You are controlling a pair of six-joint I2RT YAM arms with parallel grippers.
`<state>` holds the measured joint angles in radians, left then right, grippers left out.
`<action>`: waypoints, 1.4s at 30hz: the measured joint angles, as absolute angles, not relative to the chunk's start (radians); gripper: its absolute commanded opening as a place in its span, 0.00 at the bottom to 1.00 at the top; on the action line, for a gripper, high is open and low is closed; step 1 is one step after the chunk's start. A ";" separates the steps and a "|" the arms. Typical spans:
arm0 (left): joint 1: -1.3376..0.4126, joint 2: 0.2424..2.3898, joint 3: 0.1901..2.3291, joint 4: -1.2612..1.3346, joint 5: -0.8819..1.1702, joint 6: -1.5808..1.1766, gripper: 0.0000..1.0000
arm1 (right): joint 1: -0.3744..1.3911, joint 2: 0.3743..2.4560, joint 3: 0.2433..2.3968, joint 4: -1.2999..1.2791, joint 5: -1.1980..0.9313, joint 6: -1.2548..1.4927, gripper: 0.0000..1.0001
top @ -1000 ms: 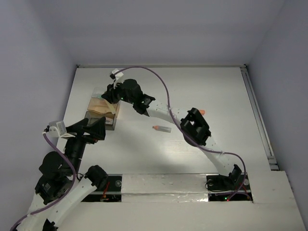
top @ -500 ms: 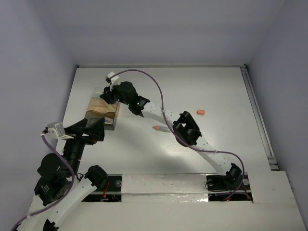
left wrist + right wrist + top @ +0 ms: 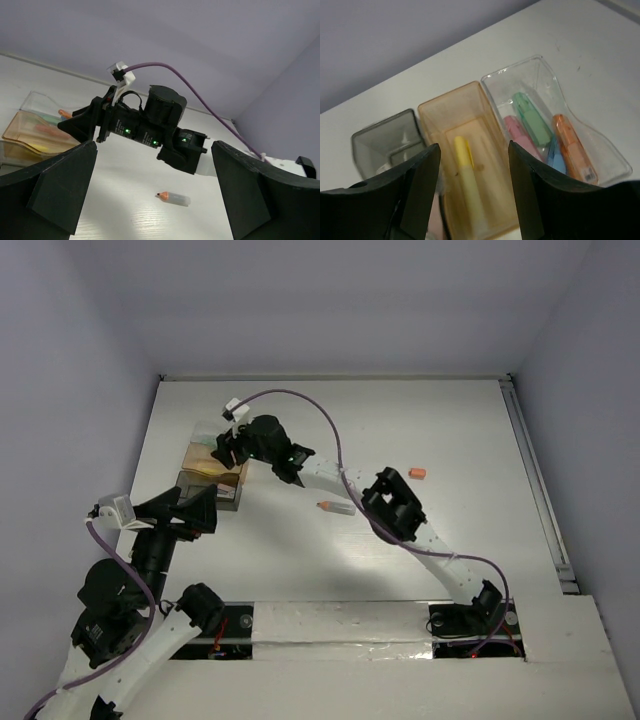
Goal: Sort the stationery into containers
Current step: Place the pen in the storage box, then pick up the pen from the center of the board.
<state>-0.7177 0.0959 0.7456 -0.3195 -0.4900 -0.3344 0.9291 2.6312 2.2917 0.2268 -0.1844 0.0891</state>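
Though free, yellow highlighter (image 3: 466,185) beneath right gripper (image 3: 472,149)

Three boxes by the worktop's (image 3: 450,420) left edge, two pieces loose

We see a grey box (image 3: 380,131), a tan box (image 3: 447,101) with a yellow highlighter (image 3: 468,186) lying lengthwise in it, and a clear box (image 3: 541,68) holding a green piece (image 3: 532,120), a pink piece (image 3: 519,136), a blue piece (image 3: 554,154) and an orange piece (image 3: 574,147). An orange-tipped clear piece (image 3: 337,507) lies mid-worktop, and a small orange bit (image 3: 418,474) lies well apart to its right.
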 measured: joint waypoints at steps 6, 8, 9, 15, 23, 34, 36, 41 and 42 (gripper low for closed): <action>-0.718 0.097 0.746 -0.318 -0.481 -0.336 0.99 | 0.916 2.281 1.853 0.248 -0.210 0.080 0.42; -0.718 0.100 0.746 -0.318 -0.468 -0.338 0.99 | 0.903 2.112 1.670 0.260 -0.215 0.075 0.20; -0.718 0.102 0.746 -0.315 -0.460 -0.340 0.99 | 0.892 2.032 1.586 0.260 -0.217 0.070 0.13; -0.718 0.170 0.744 -0.265 -0.355 -0.364 0.99 | 0.804 1.672 1.230 0.172 -0.189 0.051 0.18; -0.718 0.324 0.661 -0.128 -0.179 -0.443 0.99 | 0.792 1.574 1.056 -0.167 -0.118 -0.022 0.77; -0.718 0.451 0.550 0.024 -0.089 -0.534 0.99 | 0.771 1.718 1.109 -0.368 -0.105 -0.118 0.81; -0.718 0.459 0.527 0.035 -0.086 -0.542 0.99 | 0.765 1.760 1.142 -0.376 -0.113 -0.137 0.78; -0.718 0.460 0.469 0.062 -0.083 -0.559 0.99 | 0.759 1.856 1.227 -0.385 -0.131 -0.165 0.70; -0.718 0.457 0.457 0.065 -0.081 -0.562 0.99 | 0.758 1.871 1.240 -0.386 -0.133 -0.169 0.69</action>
<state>-0.7177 0.4572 0.4568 0.0647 -0.0807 -0.5625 0.7582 1.8706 1.2396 -0.3862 -0.1329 -0.1692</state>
